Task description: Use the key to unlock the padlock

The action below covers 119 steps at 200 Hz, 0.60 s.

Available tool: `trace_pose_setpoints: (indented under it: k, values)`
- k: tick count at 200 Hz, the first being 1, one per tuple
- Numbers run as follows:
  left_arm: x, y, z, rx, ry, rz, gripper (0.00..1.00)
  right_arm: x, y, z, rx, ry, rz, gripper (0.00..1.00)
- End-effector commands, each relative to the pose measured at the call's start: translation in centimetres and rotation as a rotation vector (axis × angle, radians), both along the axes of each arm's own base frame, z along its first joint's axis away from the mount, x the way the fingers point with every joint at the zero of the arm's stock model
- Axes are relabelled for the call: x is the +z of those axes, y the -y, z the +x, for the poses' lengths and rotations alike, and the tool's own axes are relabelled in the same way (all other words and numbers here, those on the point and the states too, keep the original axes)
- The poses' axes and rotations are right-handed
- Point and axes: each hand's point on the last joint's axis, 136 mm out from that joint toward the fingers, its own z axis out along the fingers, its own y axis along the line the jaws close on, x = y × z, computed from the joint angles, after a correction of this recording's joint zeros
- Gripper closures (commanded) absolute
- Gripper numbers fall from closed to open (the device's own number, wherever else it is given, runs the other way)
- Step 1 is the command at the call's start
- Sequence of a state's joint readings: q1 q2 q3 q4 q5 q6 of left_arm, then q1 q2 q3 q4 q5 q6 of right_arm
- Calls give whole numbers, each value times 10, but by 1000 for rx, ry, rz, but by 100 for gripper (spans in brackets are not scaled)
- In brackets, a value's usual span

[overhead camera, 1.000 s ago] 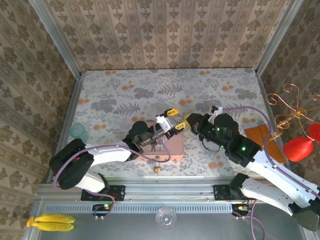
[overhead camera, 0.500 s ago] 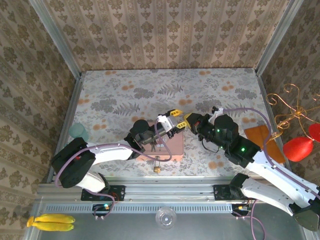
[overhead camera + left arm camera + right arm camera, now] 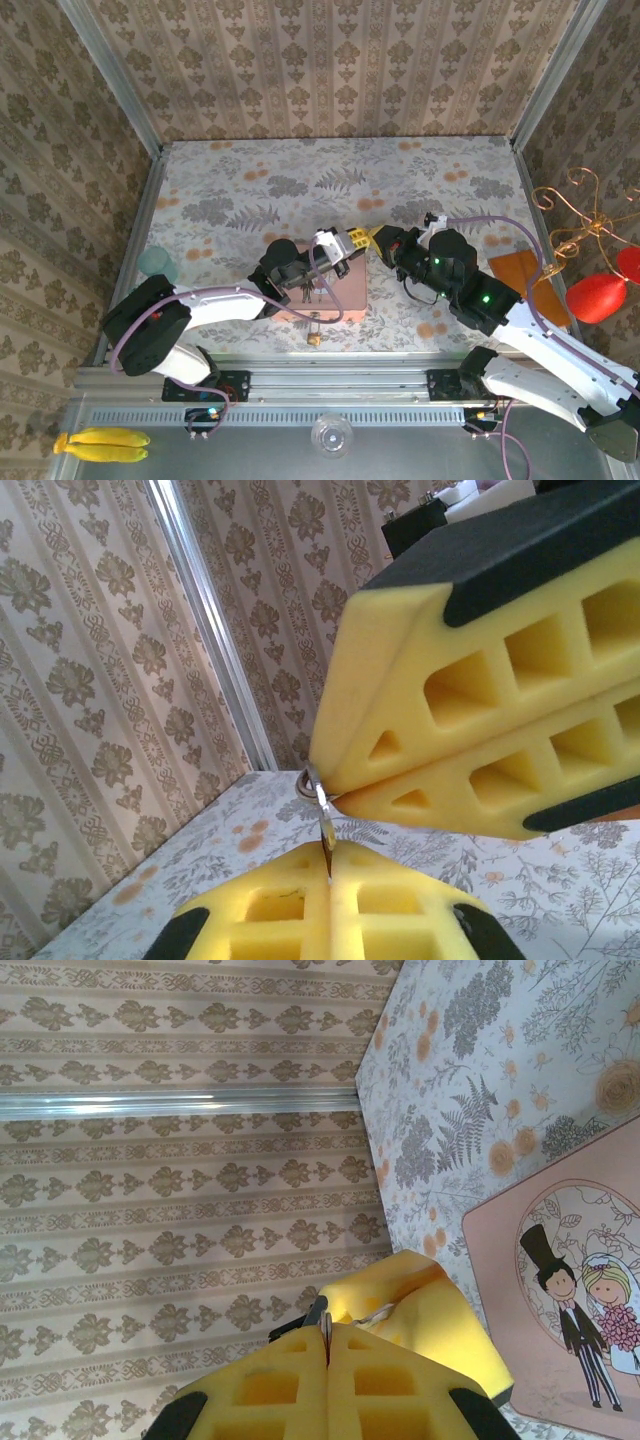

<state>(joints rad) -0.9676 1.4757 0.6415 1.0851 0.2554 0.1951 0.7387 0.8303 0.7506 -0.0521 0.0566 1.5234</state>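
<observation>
**Key Changing Claws While Padlock Waits by the Box**

The tiny brass padlock [image 3: 314, 339] is sitting untouched just beside the near edge of the pink box [image 3: 345, 290]. From above it cannot be told whether its shackle is hooked to the box.

Over the far right corner of that box, a thin sliver of metal, by every appearance the key [image 3: 322, 815], is being pinched from both ends. The left claw [image 3: 350, 241] is what has just changed. A second ago its yellow pads were standing apart around the sliver, and now they are pressing fully together on it. The right claw [image 3: 377, 238] is clamping the other end as before, its pads flat against each other with only the metal between them.

This looks like a handover in mid-course. Both claws are gripping the key at once, and the right one will probably have to let go before the left can carry it to the lock. The padlock is lying across the box from the meeting point, so the unlocking itself is not yet beginning.

No brand, label or lettering is showing anywhere legibly. The only marking is a cartoon on the box lid, seen from the right wrist: a groom in a top hat beside a bride. The floral-patterned bench [image 3: 240, 190] is carrying the whole scene.
</observation>
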Motion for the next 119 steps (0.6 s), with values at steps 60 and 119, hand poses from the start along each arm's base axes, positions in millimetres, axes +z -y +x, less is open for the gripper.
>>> trace_pose_setpoints:
  k: [60,119]
  values:
    - [10,-31,20,58,-78,-15,100,-10,23,8,-58,21,-143,93]
    - [-1,-56,23,122,-121,218,100,-2,38,19,27,141,-416,61]
